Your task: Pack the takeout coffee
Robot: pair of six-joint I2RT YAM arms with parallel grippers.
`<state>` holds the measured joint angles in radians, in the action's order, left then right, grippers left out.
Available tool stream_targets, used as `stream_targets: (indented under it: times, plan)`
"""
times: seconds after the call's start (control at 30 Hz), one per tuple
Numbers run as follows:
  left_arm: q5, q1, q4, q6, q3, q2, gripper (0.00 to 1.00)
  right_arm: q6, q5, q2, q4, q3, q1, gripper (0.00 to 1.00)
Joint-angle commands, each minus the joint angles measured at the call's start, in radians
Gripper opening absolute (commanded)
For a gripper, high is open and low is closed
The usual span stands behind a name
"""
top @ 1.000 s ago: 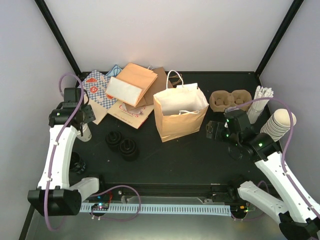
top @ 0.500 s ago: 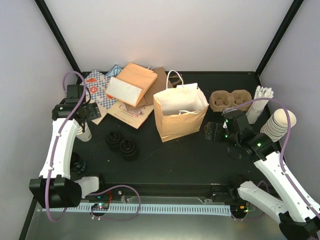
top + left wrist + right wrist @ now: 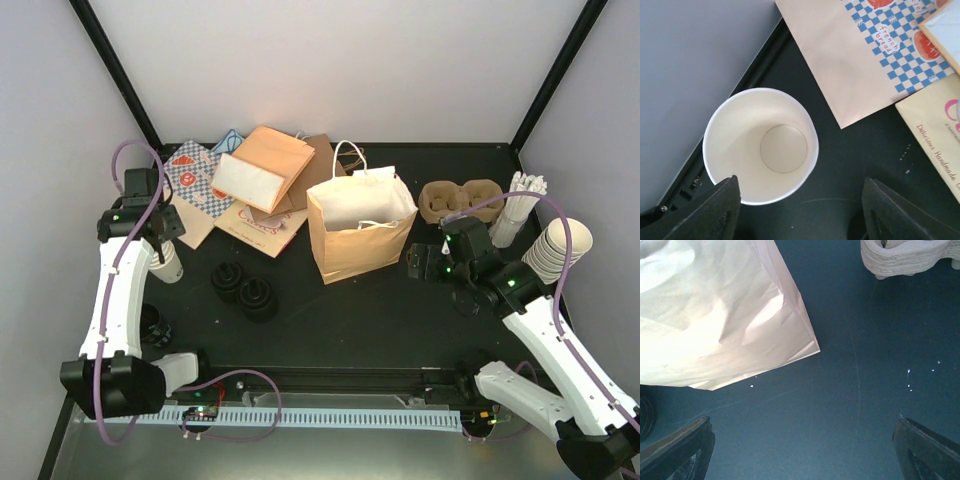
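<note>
A stack of lidless cream paper cups (image 3: 760, 145) stands upright by the left wall, also seen in the top view (image 3: 168, 264). My left gripper (image 3: 800, 215) is open and hovers just above it, with the top cup's near rim beside the left finger (image 3: 715, 210); in the top view the gripper (image 3: 155, 232) is at the far left. The brown pulp two-cup carrier (image 3: 460, 198) sits empty at the back right, its edge in the right wrist view (image 3: 910, 257). My right gripper (image 3: 802, 455) is open and empty over bare table, right of the paper bag (image 3: 715, 315). No lidded cup shows.
An open brown paper bag (image 3: 355, 228) stands mid-table. Stacked black lids (image 3: 245, 285) lie left of it. Flat paper bags (image 3: 250, 185) lie at the back left. A stack of lidless cups (image 3: 560, 248) and white sticks (image 3: 520, 205) are at the right. A dark round object (image 3: 152, 325) sits near left.
My left gripper swung right, then back left over the lidless cups. My right gripper drifted slightly left toward the bag.
</note>
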<state>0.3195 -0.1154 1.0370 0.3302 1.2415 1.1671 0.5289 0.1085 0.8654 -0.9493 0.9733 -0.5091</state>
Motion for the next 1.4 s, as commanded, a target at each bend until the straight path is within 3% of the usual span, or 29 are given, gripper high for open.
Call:
stream_targets:
  times: [0.0,0.13,0.4,0.63,0.87,1.0,1.37]
  plan:
    - [0.020,-0.029,-0.016,0.008,0.042,0.044,0.65,-0.013,0.003,-0.011,0.018,-0.001,0.003,1.00]
    - [-0.015,-0.035,-0.004,-0.008,0.068,0.101,0.48,-0.012,0.008,-0.020,0.018,-0.007,0.003,1.00]
    - [-0.025,-0.042,0.053,-0.007,0.128,0.222,0.42,-0.019,0.015,-0.038,0.021,-0.020,0.002,1.00]
    - [-0.075,-0.056,0.056,-0.027,0.140,0.289,0.14,-0.029,-0.001,-0.034,0.026,-0.022,0.003,1.00]
    - [-0.031,-0.063,0.065,-0.012,0.140,0.266,0.12,-0.033,-0.003,-0.034,0.034,-0.026,0.003,1.00]
    - [-0.020,-0.063,0.086,-0.005,0.154,0.250,0.04,-0.034,-0.004,-0.029,0.034,-0.025,0.003,1.00]
    - [0.037,-0.057,0.193,0.008,0.259,0.242,0.02,-0.034,-0.007,-0.023,0.035,-0.027,0.003,1.00]
